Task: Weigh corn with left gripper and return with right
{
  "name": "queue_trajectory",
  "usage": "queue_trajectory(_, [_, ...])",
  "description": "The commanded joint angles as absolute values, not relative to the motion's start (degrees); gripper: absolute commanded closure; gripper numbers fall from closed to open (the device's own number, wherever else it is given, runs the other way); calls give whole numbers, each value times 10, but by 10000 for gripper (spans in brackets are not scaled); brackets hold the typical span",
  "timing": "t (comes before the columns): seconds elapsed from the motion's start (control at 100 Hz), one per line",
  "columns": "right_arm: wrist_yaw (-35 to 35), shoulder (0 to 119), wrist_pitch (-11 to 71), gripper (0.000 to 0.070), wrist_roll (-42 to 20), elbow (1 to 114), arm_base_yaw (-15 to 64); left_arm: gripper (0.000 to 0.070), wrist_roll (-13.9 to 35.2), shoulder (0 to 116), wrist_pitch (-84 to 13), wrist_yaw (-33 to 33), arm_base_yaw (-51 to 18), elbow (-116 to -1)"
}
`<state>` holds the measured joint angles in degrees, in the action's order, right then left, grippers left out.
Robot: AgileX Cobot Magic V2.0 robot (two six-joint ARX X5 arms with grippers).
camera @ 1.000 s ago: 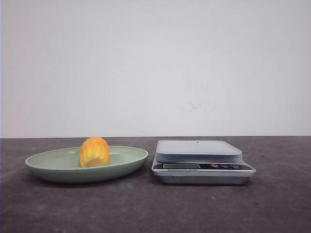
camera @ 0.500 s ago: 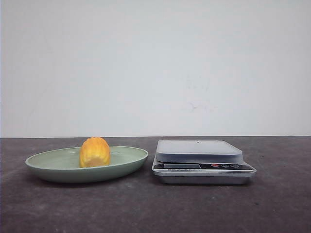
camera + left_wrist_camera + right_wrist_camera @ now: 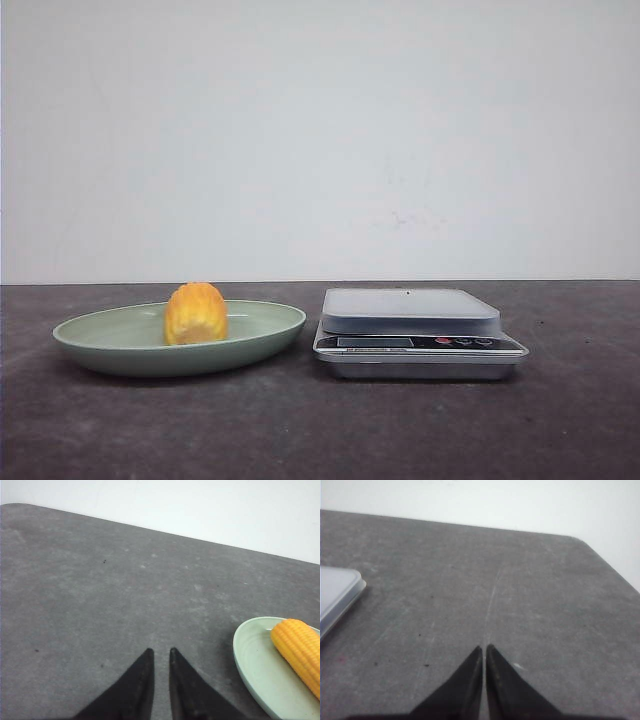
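- Corn (image 3: 195, 313) lies in the green plate (image 3: 110, 345), beside the scale (image 3: 415, 330).
- Left gripper (image 3: 160, 652): fingers nearly together, empty.
- Right gripper (image 3: 484, 648): fingers pressed together, empty.

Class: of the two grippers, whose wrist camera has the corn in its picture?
The left gripper: its view shows the corn lying in the green plate. The right gripper sees only a corner of the scale.
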<state>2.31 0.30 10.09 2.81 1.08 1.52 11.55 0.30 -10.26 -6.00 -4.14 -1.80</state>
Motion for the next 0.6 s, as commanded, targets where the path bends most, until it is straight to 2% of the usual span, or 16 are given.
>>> queue_trajectory(0.0, [23, 2, 100, 694, 30, 8, 15, 688, 112, 2, -106, -59, -41, -8])
queue_trajectory(0.59, [24, 2, 90, 694, 30, 8, 15, 688, 112, 2, -106, -59, -41, -8])
